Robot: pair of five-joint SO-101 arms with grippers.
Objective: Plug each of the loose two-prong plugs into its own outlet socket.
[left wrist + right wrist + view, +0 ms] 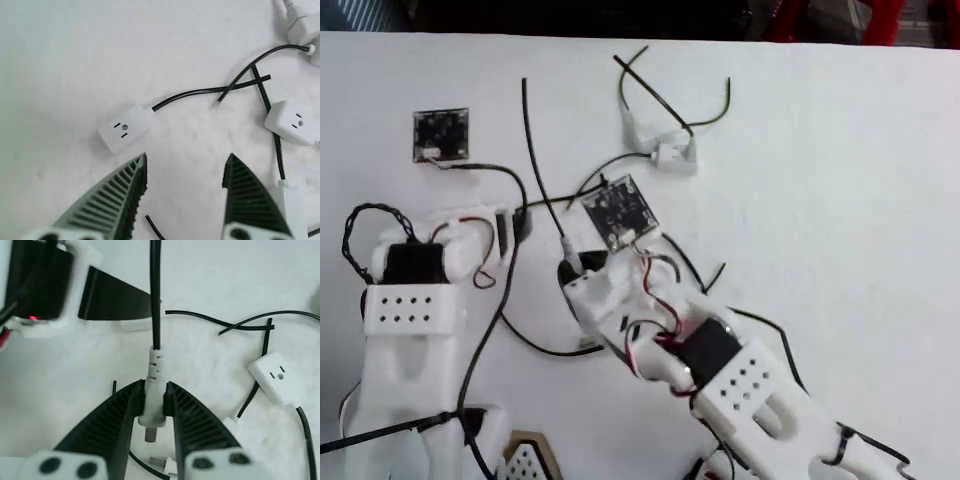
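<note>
My right gripper is shut on a white two-prong plug, held upright above the table with its prongs down and its black cord running up and away. A white outlet socket lies off to one side of it. In the high view the right gripper sits mid-table. My left gripper hangs open over the table, nothing between its fingers. Just ahead of it lies a white outlet socket on a black cord, and a second socket lies further off. In the high view the left gripper is close beside the right one.
Black cords loop across the middle of the table. Two white connector pieces lie at the back centre. The small circuit board at the back left is my left wrist camera. Another loose plug lies under my right gripper.
</note>
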